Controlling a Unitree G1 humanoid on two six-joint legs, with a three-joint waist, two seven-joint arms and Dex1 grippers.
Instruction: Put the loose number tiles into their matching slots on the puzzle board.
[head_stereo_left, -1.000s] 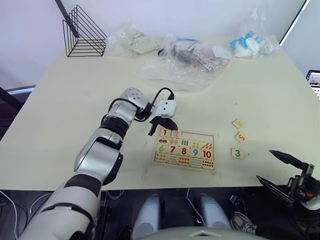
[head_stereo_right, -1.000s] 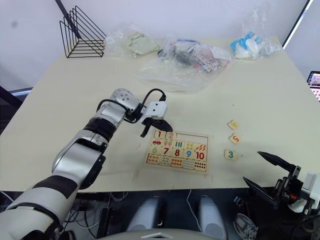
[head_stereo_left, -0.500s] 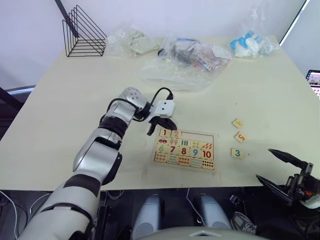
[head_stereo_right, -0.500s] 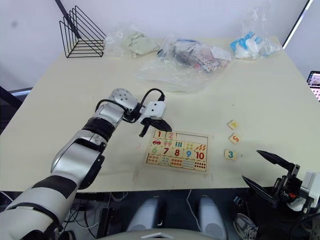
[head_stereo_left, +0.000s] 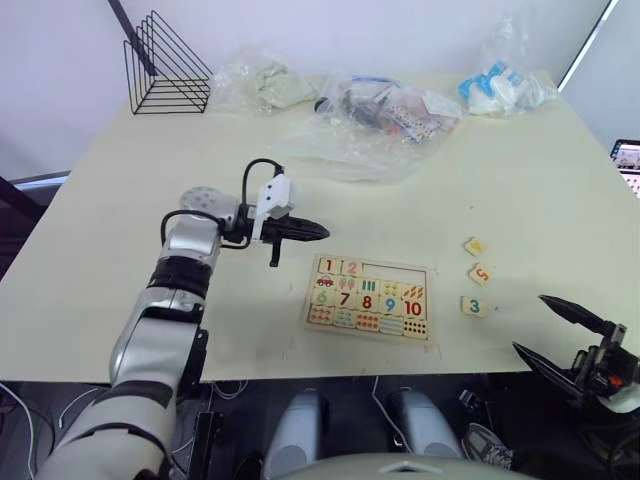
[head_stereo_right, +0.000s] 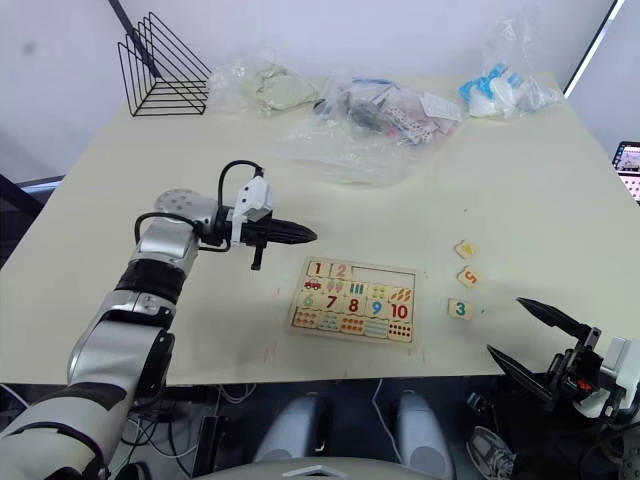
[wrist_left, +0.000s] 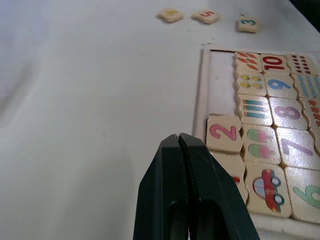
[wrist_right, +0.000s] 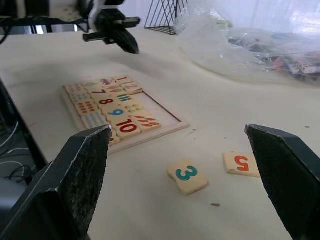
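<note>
Head views: flat pale wooden puzzle board (head_stereo_left: 368, 298) lies near the front edge of the cream bench (head_stereo_left: 120, 200). Tiles 1 and 2 sit at the left of its top row; the three slots (head_stereo_right: 382, 273) beside them are bare. Three loose pale wooden number tiles lie well apart to the board's right: green 3 (head_stereo_left: 475, 307) nearest the edge, red 5 (head_stereo_left: 481, 274) behind it, and a third (head_stereo_left: 476, 246), likely the 4, its digit too small to read. Left gripper (head_stereo_left: 300, 233) hovers just left of the board. Right gripper (head_stereo_right: 545, 340) hangs off the bench's front edge, near the 3.

Left wrist view: black jaws clenched on nothing, tips meeting over bare table beside the seated 2 (wrist_left: 223, 133).

Right wrist view: jaws released, spread wide, with the 3 and 5 between them ahead.

Judgement: the right arm is better placed. Take the 3 first, pinching opposite edges from above, and keep the digit upright for the slot next to the 2.
</note>
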